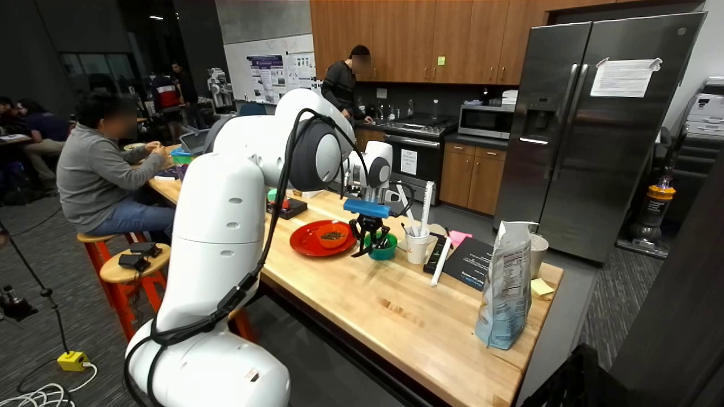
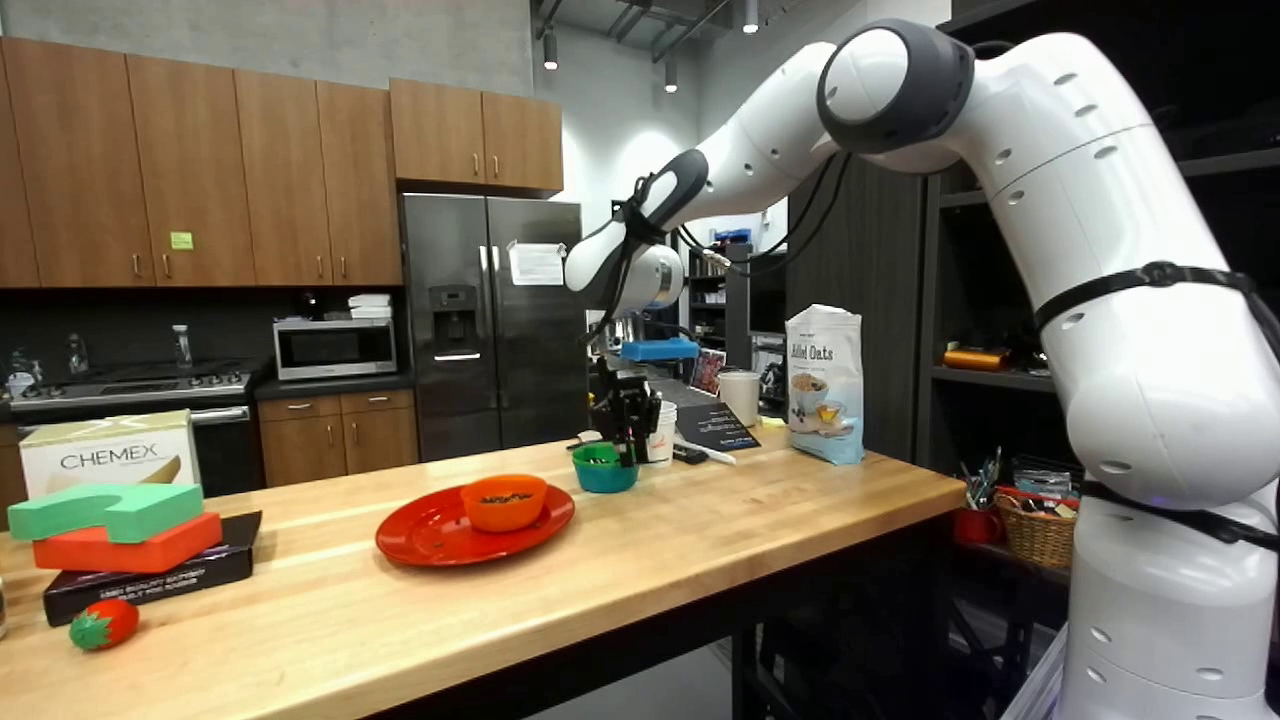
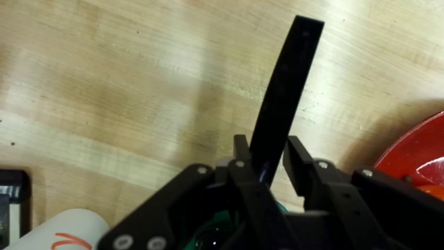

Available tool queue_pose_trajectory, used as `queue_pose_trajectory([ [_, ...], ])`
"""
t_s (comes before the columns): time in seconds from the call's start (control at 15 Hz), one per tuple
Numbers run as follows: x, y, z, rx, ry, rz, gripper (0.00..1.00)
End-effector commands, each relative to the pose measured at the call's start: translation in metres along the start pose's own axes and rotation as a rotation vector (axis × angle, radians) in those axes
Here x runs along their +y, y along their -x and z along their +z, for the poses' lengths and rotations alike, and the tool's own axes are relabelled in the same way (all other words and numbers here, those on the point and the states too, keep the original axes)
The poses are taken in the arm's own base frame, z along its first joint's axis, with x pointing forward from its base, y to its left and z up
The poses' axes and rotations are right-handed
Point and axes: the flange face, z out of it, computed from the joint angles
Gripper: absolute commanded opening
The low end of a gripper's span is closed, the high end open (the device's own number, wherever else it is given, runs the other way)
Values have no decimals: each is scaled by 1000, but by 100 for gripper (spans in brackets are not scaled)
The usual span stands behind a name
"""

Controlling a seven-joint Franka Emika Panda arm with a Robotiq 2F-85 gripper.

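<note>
My gripper is low over the table, its two black fingers closed in on either side of a flat black handle. Both fingertips appear to meet the handle's edges in the wrist view. The handle slants out over the wood, and its lower end runs down behind the fingers, where it is hidden. Close under the gripper stands a green bowl with dark things in it, seen in both exterior views and partly hidden in the wrist view. Beside it, a red plate bears an orange bowl of small brown bits.
A white cup with tall white sticks stands close by the green bowl. Farther along are a black booklet and an upright oats bag. Foam blocks and a toy strawberry lie at the other end. A man sits at the table.
</note>
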Motion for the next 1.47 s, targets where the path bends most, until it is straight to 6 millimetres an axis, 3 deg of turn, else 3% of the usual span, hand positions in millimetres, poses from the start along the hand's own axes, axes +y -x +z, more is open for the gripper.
queue_pose_trajectory([
  [0.0,2,3,-13,3,-2,14,2],
  [0.13,3,3,-14,5,-10,16,6],
  [0.67,10,8,-29,4,32,29,6],
  [1.4,-15,28,-109,-44,276,-90,6],
])
